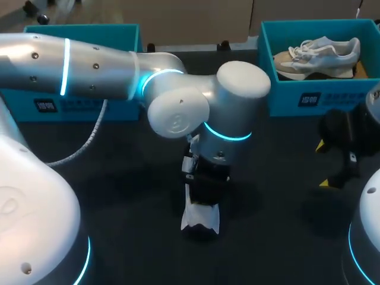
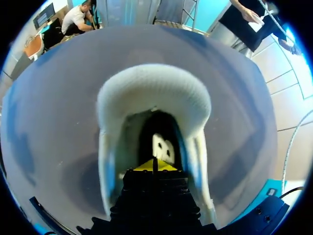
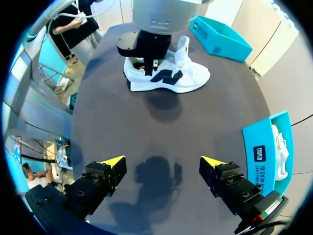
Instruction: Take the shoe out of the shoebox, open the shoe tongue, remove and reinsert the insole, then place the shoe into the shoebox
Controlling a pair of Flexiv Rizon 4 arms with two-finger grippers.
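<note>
Shoe (image 3: 171, 78) around left gripper (image 2: 155, 165), tips closed together inside, right gripper (image 3: 163, 161) spread wide, apart

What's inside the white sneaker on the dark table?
The yellow-tipped left gripper pokes into the opening of the white sneaker. Past it is a dark hollow with a pale patch. The gripper covers the rest, so the insole cannot be made out.

Overhead, the head camera looks down from behind the robot across the dark table (image 1: 119, 196). The left wrist camera sits very close, peering straight into the opening of the white shoe (image 2: 151, 90). The right wrist camera hangs farther back above the table, facing that same shoe and the left arm (image 3: 156, 14) over it.
</note>
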